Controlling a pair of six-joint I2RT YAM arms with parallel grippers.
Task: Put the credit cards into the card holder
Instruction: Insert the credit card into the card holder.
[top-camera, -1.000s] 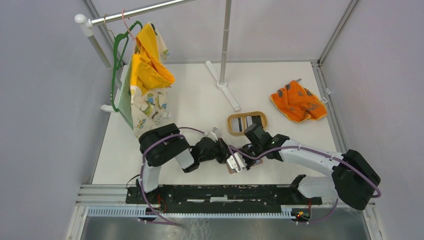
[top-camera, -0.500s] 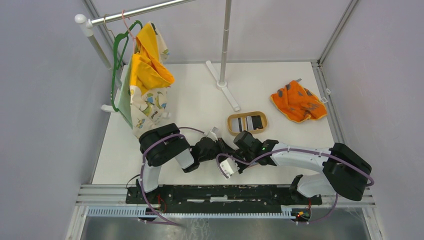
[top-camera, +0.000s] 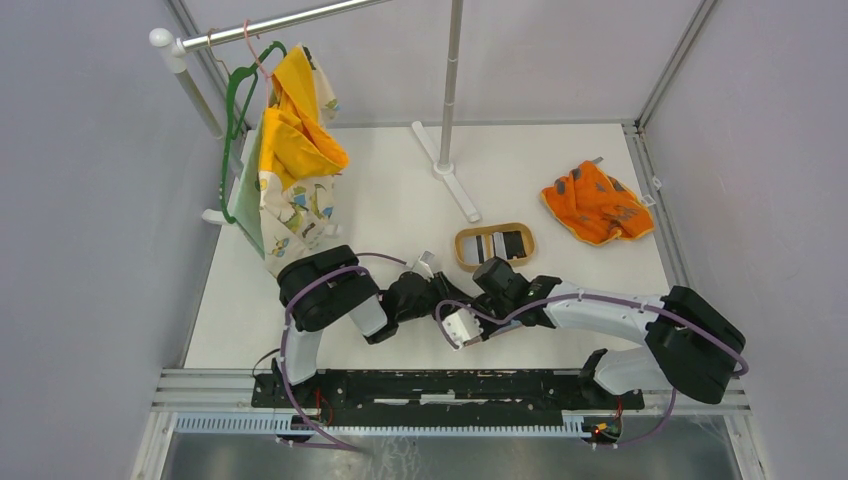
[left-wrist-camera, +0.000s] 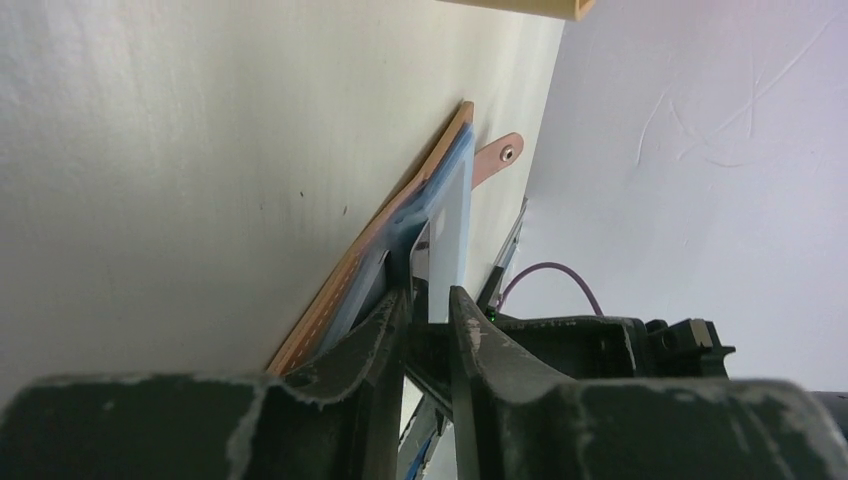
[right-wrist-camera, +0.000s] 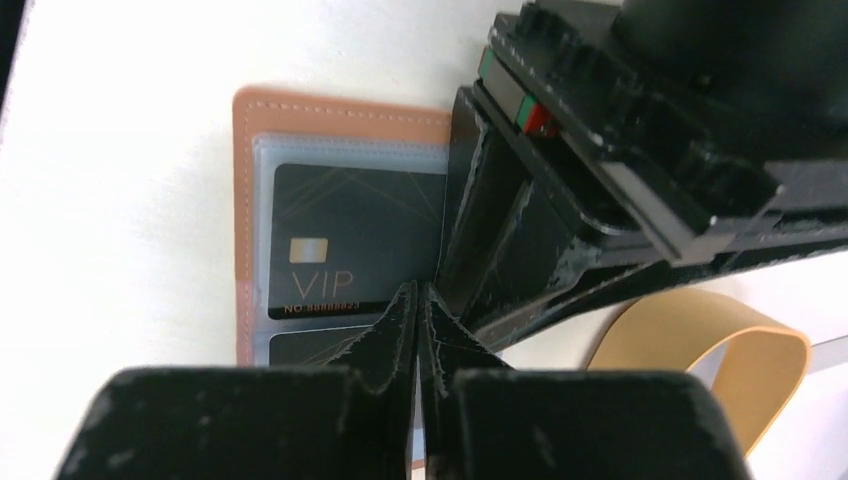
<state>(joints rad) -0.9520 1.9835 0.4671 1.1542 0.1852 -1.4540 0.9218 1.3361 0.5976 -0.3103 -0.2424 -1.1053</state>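
Card holder (right-wrist-camera: 243, 200) lies open just ahead of both grippers.
Right gripper (right-wrist-camera: 417, 295) jaws together, tips over black VIP card (right-wrist-camera: 350, 230) in its pocket; left gripper (left-wrist-camera: 428, 300) narrowly apart astride holder's edge, can't tell if gripping.

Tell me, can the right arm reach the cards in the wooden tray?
Probably yes. The wooden tray sits just past the right arm's wrist, nothing lies between, and the cards lie uncovered. Its jaws are shut and look empty, so they must open first.

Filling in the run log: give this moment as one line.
left gripper at card holder pocket, grip unclear | right gripper shut | VIP card pocketed
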